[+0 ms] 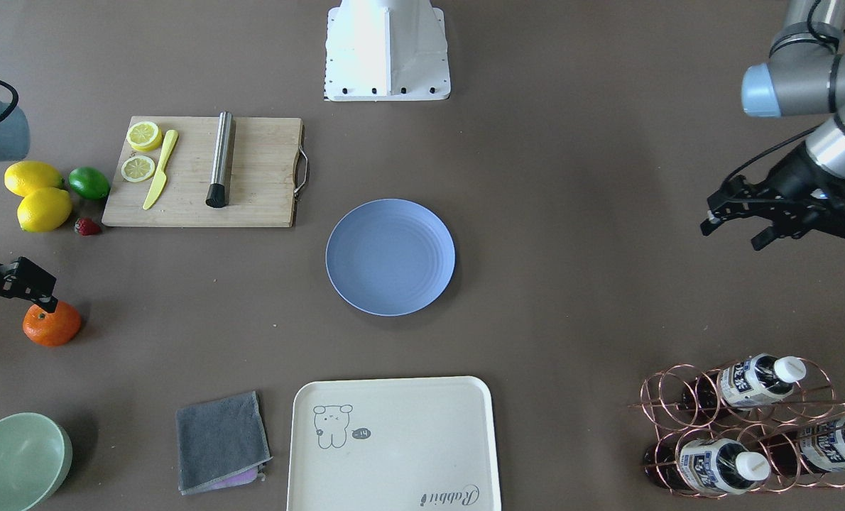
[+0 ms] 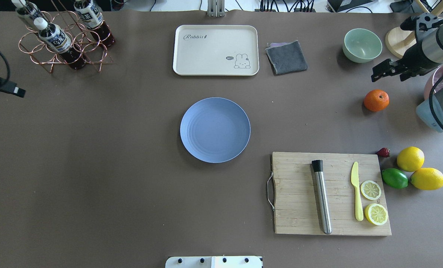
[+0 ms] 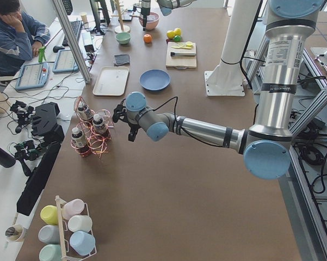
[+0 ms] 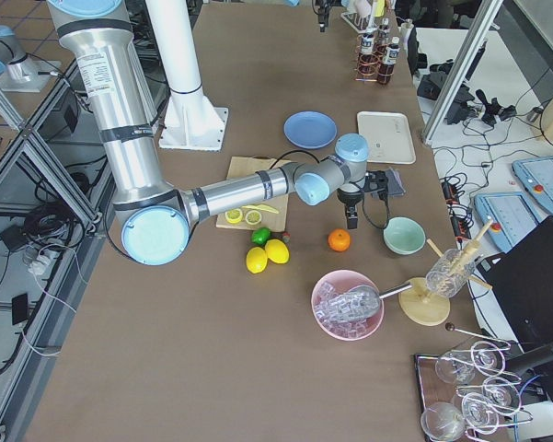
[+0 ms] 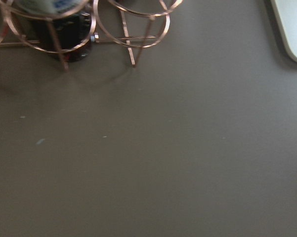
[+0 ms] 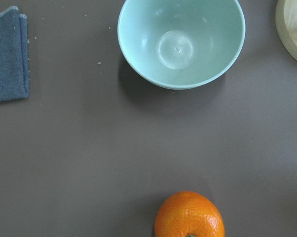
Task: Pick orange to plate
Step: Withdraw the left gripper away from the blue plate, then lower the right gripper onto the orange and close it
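Much bare table (image 1: pixel 571 177) lies between the orange (image 1: pixel 52 323) and plate (image 1: pixel 390 256); my right pincer (image 1: pixel 8 304) hangs open above the bright, round fruit.

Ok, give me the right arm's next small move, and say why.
Probably shift the right claw over the orange and lower it around the fruit. The orange sits free on the table, showing only at the bottom edge of the right wrist view, and the plate is empty.
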You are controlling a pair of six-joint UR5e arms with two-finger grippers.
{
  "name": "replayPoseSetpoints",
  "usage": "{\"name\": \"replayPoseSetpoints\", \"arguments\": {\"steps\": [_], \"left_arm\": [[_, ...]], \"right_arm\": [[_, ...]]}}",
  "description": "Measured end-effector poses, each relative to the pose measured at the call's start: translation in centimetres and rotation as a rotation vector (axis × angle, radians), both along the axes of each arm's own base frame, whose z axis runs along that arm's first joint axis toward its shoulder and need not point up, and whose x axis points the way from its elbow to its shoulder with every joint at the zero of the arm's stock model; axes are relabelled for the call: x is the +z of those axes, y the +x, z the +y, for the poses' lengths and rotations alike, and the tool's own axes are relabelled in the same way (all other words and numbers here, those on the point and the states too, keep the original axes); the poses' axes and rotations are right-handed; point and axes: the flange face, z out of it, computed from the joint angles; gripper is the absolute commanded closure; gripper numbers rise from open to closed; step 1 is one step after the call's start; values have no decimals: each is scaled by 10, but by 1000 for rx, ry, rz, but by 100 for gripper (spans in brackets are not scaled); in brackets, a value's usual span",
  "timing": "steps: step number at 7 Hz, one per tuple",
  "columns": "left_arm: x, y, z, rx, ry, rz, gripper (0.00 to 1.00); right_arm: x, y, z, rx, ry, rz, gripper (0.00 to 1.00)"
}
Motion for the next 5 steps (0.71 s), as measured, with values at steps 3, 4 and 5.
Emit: {"name": "replayPoseSetpoints", "arguments": {"steps": [3, 4, 5], "left_arm": [[57, -103, -6, 117, -1, -112, 2], [67, -111, 0, 128, -14, -125, 2], [70, -114, 3, 133, -16, -128, 2]], "right_arm": [[19, 14, -1, -16, 6, 19, 2], [33, 16, -1, -28, 1, 34, 3], [44, 17, -1, -35, -8, 43, 3]]}}
